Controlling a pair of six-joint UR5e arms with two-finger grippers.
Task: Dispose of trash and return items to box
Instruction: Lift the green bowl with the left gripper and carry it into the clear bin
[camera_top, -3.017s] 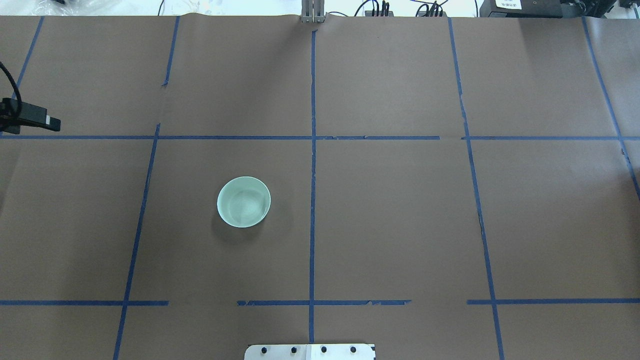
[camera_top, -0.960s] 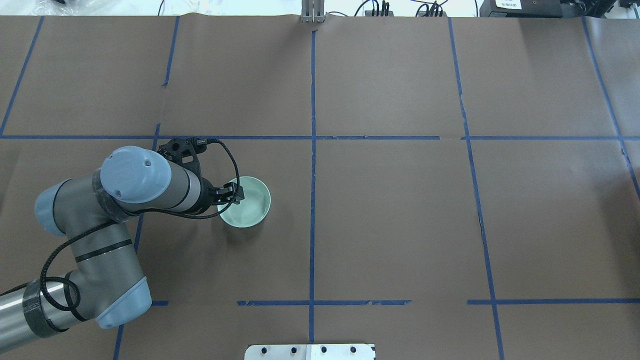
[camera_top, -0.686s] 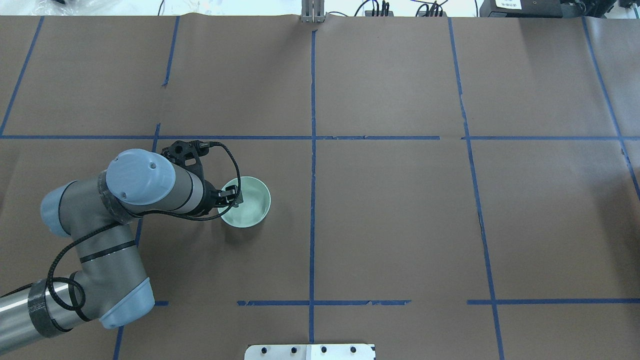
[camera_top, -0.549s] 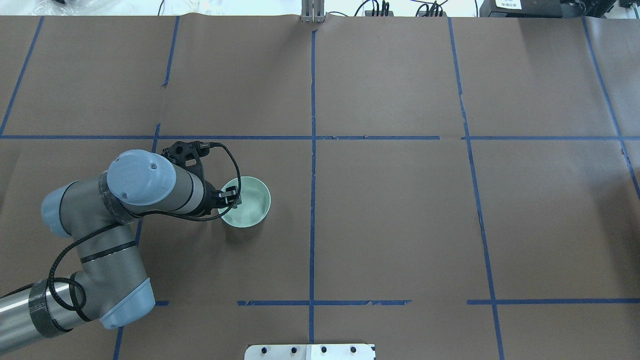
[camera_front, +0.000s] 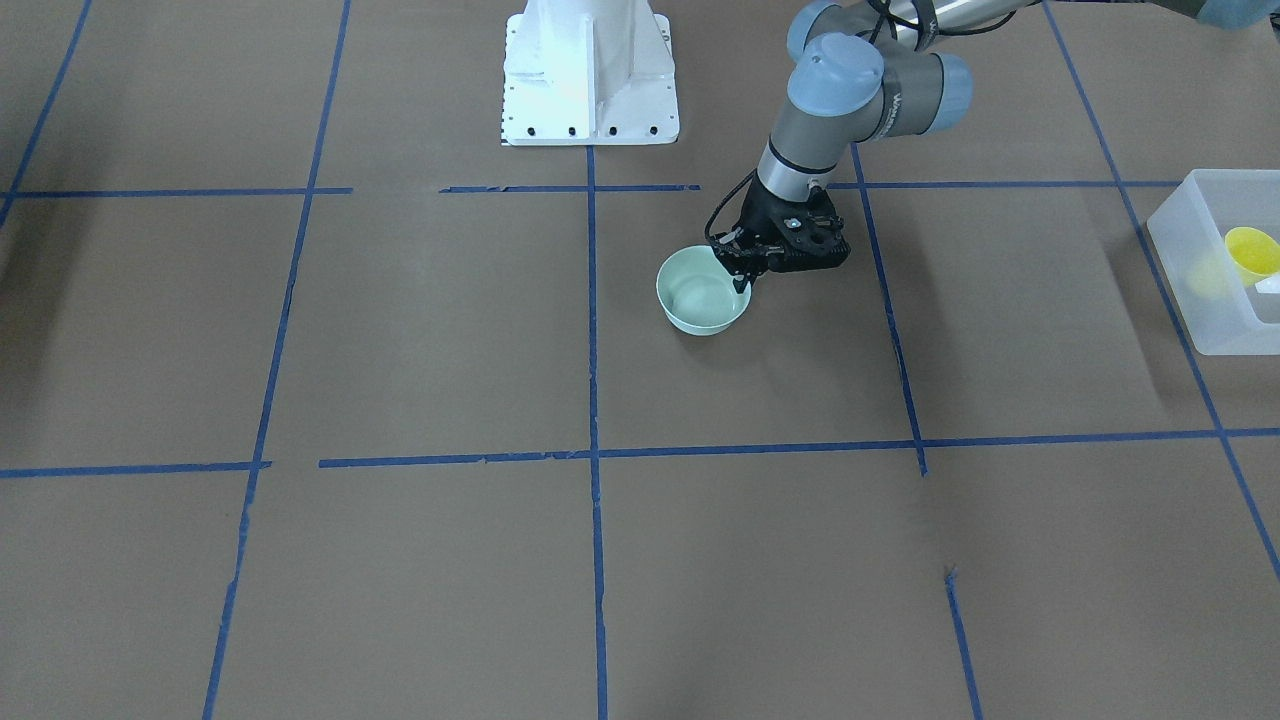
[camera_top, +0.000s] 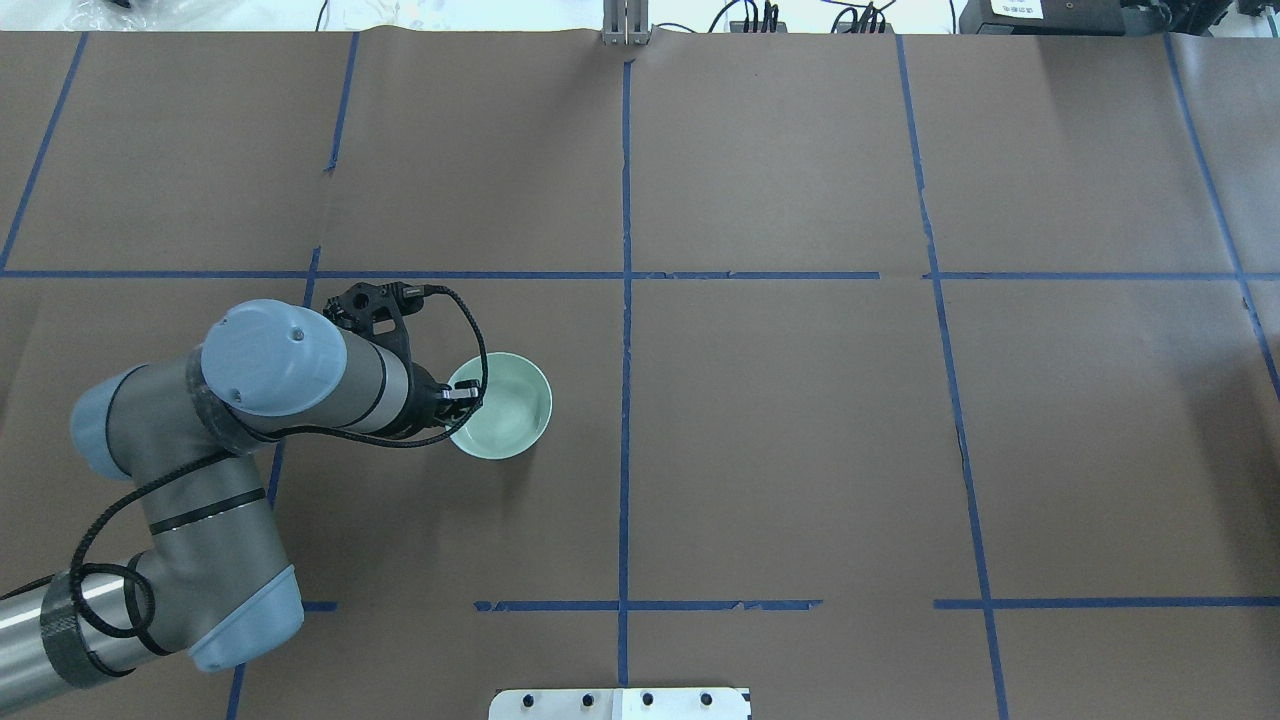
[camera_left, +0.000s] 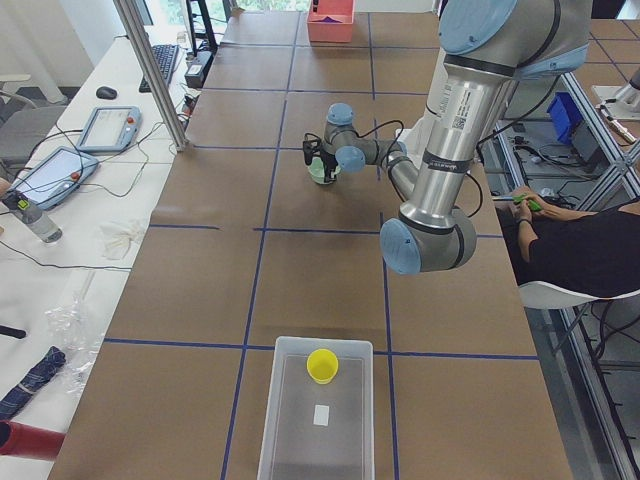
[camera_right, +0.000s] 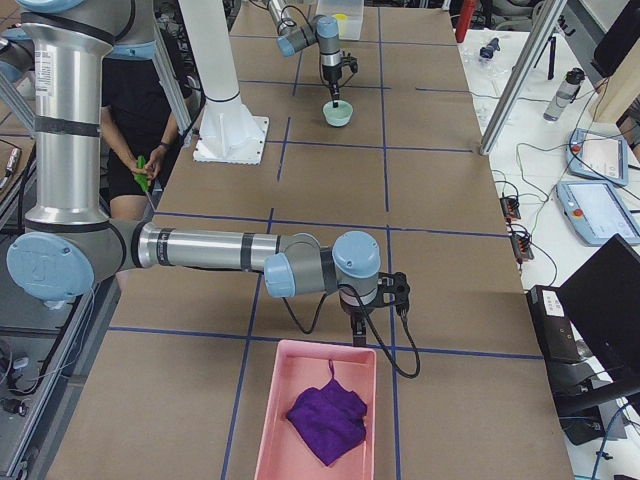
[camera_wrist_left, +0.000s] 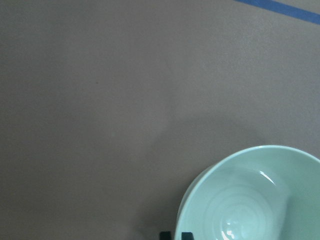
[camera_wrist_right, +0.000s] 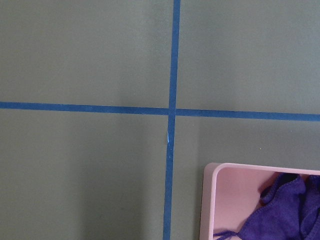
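Note:
The pale mint-green bowl (camera_top: 505, 408) is left of the table's middle; it also shows in the front view (camera_front: 700, 295) and the left wrist view (camera_wrist_left: 255, 195). My left gripper (camera_top: 462, 393) is shut on the bowl's rim on the side nearest my left arm, one finger inside and one outside. The translucent box (camera_front: 1190, 290) stands at the table's far left end with the yellow cup (camera_front: 1250, 255) inside it. My right gripper (camera_right: 358, 335) hangs by a pink tray; I cannot tell whether it is open or shut.
The pink tray (camera_right: 275, 420) at the table's right end holds a purple cloth (camera_right: 328, 420). The white robot base (camera_front: 588, 70) stands at the table's near edge. Blue tape lines cross the brown table cover. Operators' gear lies beyond the far edge.
My left arm came in from the left edge and its gripper closed on the bowl's rim. In the last half second the bowl shifted slightly to the right.

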